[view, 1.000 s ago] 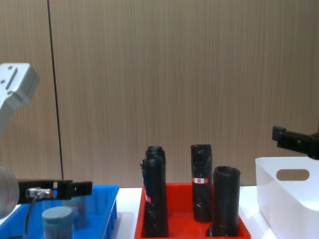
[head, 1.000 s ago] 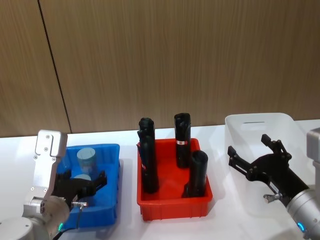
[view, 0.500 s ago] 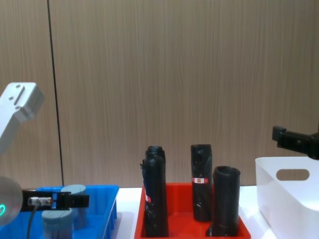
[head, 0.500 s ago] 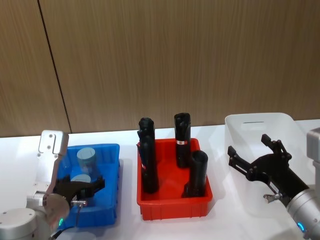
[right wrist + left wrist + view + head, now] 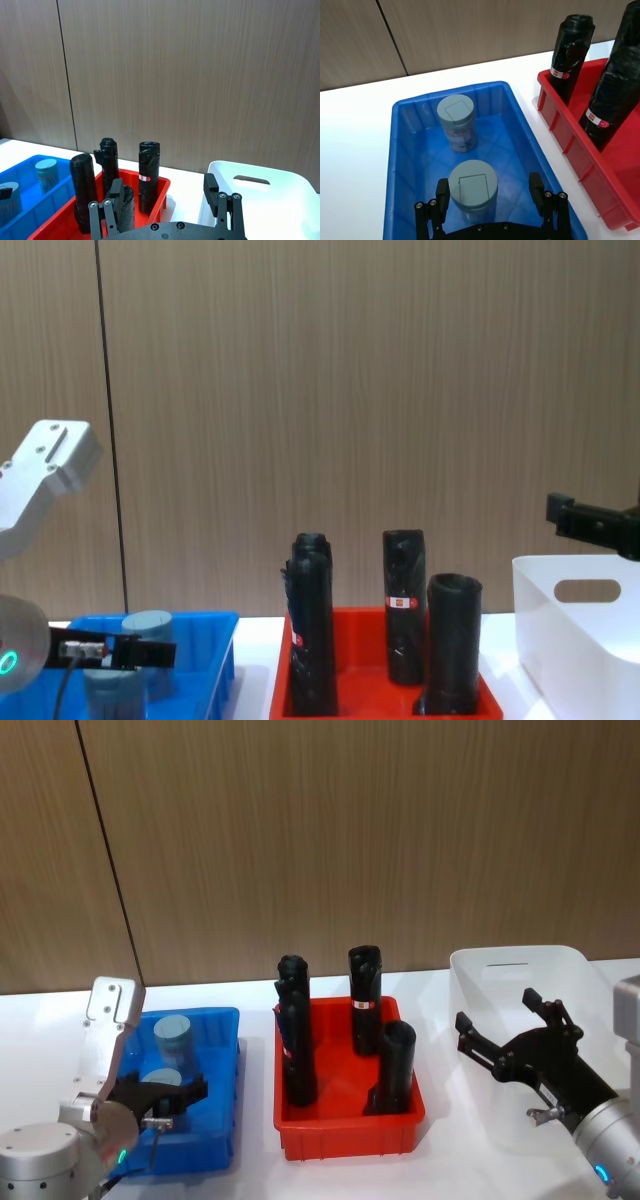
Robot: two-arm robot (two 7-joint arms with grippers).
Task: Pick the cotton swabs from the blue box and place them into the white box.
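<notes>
Plastic everywhere. Nearest: left black two-finger gripper (image 5: 489, 192), low inside bright blue shallow plastic tray (image 5: 402, 107). Fingers spread wide, nothing clamped. Straddling nearer cotton-swab tub (image 5: 472, 186), small, clear, round, with a dull grey-blue lid. Upright, closer to one finger than the other, no contact visible. In head view, same gripper (image 5: 165, 1098) at the tray's front end.

Also near: right black gripper (image 5: 497, 1020), hanging at the near side of white tall-walled plastic bin (image 5: 515, 958). Fingers splayed, empty, idle.

Next back: farther cotton-swab tub (image 5: 456, 121), same kind, upright by the tray's back wall, well apart from the fingers.

Further right: red rectangular plastic tray (image 5: 345, 1132) holding tall black cylinders (image 5: 365, 1000), not task items. Furthest: brown wood-grain wall panel (image 5: 350, 840).

Handling, as a judgement: light, rigid, thin-walled. Smooth round side probably slippery, lid possibly just snapped on.

- Best hold across the cylindrical body below the lid, centred between the fingers, with a moderate squeeze.
- Avoid pinching the lid alone or crushing the wall.
- Tall for its base, so easy to tip on a one-sided touch. Worth centring before closing, then lifting straight up clear of the rolled rim.
</notes>
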